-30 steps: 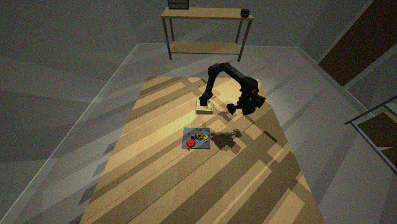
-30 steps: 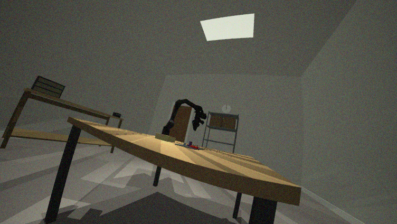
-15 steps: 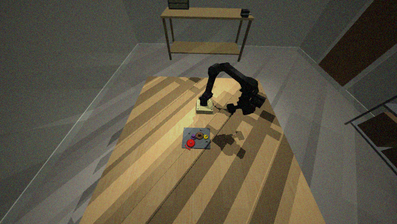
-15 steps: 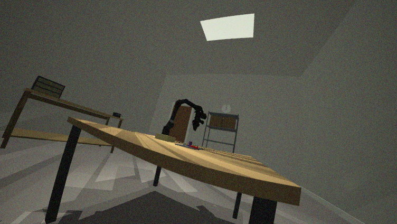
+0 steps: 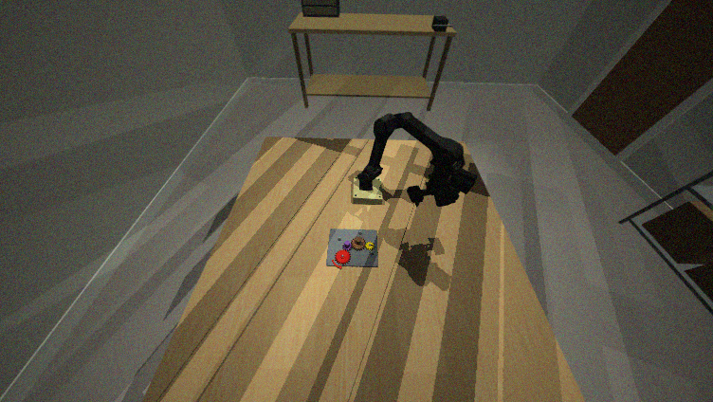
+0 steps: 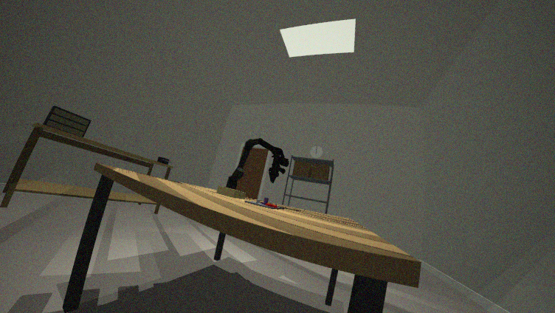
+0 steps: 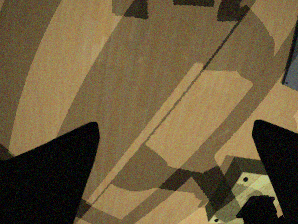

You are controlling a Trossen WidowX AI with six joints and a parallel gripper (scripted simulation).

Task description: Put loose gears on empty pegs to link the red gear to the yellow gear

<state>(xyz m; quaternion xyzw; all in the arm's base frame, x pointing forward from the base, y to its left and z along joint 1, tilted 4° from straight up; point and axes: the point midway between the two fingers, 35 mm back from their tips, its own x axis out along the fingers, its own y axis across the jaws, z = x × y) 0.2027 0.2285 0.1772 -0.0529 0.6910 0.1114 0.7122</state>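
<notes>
The grey board (image 5: 359, 261) (image 7: 294, 70) lies on the table. On it the red gear (image 5: 342, 258) (image 6: 271, 205) is at the near left, beside the red arrow (image 5: 336, 264), and the yellow gear (image 5: 367, 246) is at the right. A small purple gear (image 5: 347, 245) (image 6: 266, 200) and a larger brown gear (image 5: 358, 243) stand between them, in a row that looks close or touching; exact meshing and seating are too small to tell. Empty pegs show near the board's back and right. My gripper (image 7: 180, 129) is open and empty, high above the table, to the right of the board in the top view.
The arm's pale base block (image 5: 367, 201) (image 6: 231, 191) (image 7: 255, 186) stands on the table (image 5: 309, 304) behind the board. No loose gear shows on the table. A wooden shelf unit (image 5: 369, 23) stands beyond the table. Striped shadows cross the tabletop.
</notes>
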